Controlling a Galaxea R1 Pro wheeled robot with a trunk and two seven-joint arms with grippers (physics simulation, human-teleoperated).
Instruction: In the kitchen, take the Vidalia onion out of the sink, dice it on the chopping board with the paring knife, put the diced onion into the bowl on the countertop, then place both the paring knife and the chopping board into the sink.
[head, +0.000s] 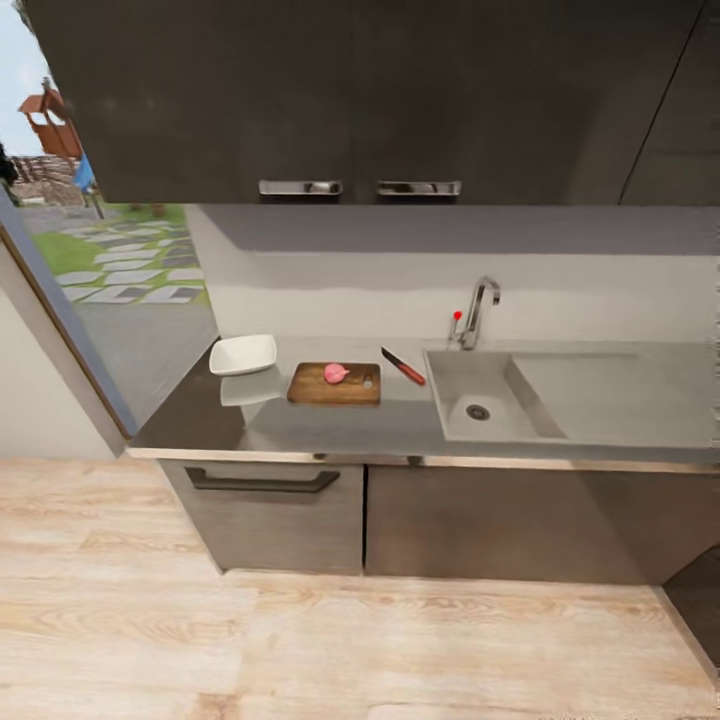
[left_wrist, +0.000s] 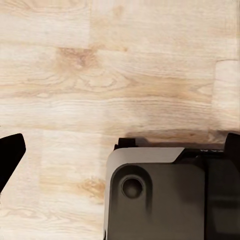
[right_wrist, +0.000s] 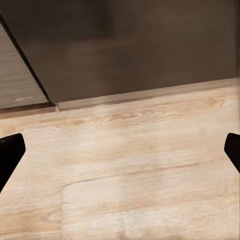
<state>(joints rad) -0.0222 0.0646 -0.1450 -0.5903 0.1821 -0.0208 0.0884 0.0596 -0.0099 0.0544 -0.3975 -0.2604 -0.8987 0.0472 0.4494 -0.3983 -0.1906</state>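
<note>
Kitchen table (head: 330, 425): paring knife (head: 403, 367) lies diagonal between chopping board (head: 334, 384) and sink (head: 480, 395); my right fingers (right_wrist: 11, 152) spread empty, left fingers' (left_wrist: 10, 150) state untellable.

Pinkish-red rounded onion (head: 336, 373) on dark-brown rectangular wooden board (head: 334, 384); red-handled knife with dark blade (head: 403, 367); white squarish bowl (head: 243, 354). Glossy grey worktop (head: 330, 425) with matt grey steel sink basin (head: 480, 395), chrome tap with red knob (head: 472, 316). Dark cabinet fronts (head: 400, 100); pale wood-grain plank floor (head: 300, 640).
</note>
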